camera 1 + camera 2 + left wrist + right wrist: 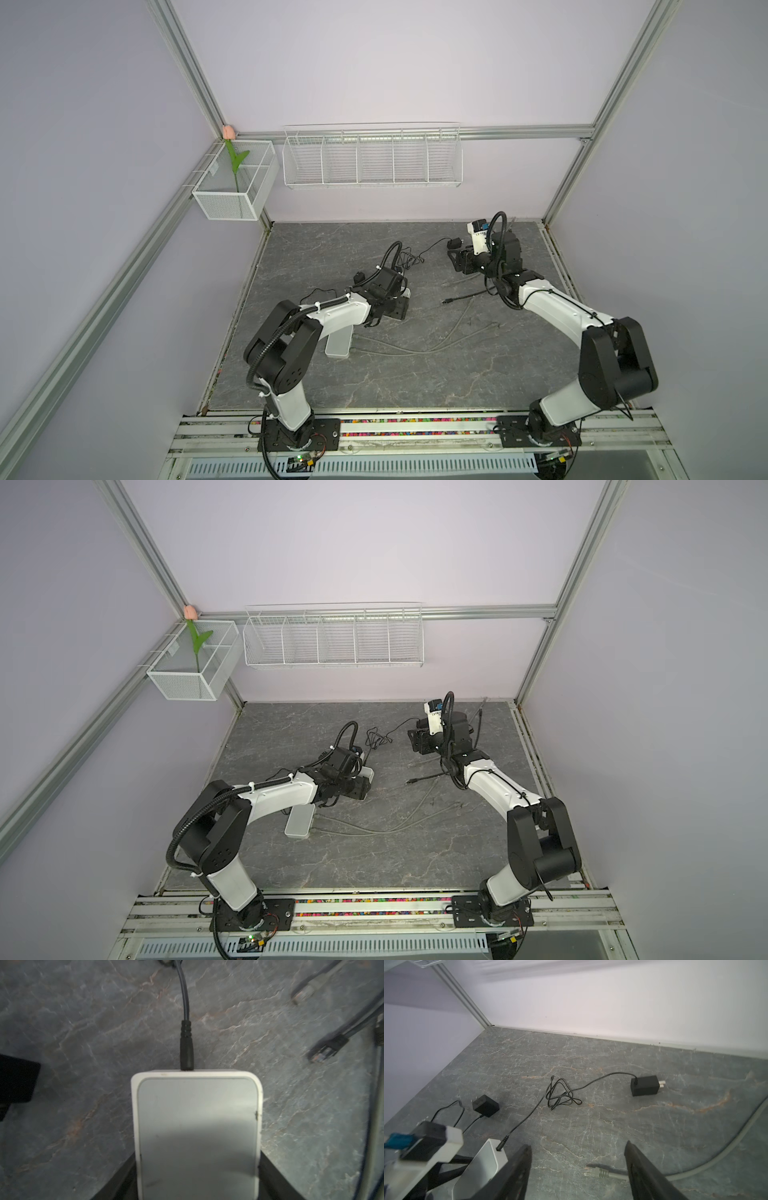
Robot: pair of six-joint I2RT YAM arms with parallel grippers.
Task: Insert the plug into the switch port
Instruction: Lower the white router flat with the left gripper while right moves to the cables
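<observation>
Backdrop: lilac walls framed in aluminium rails enclose a grey veined counter; a white wire rack hangs on the back wall.
Switch: white rounded box, left of the counter's middle, held between the left fingers.
Left fingers: black fingers closed on the switch, one against each long side.
Plug: black barrel plug seated in the switch's end face and standing straight out of it; its thin lead runs off across the counter.
Lead's far end: in the right wrist view the lead passes through a loose tangle to a black adapter lying on the counter, prongs pointing away.
Right fingers: spread wide with nothing between them, toward the back right of the counter, apart from the switch.
Other items: a second adapter lies nearer the left wall; a grey network connector lies on the counter just beside the right fingers; a black network connector lies near the switch.
</observation>
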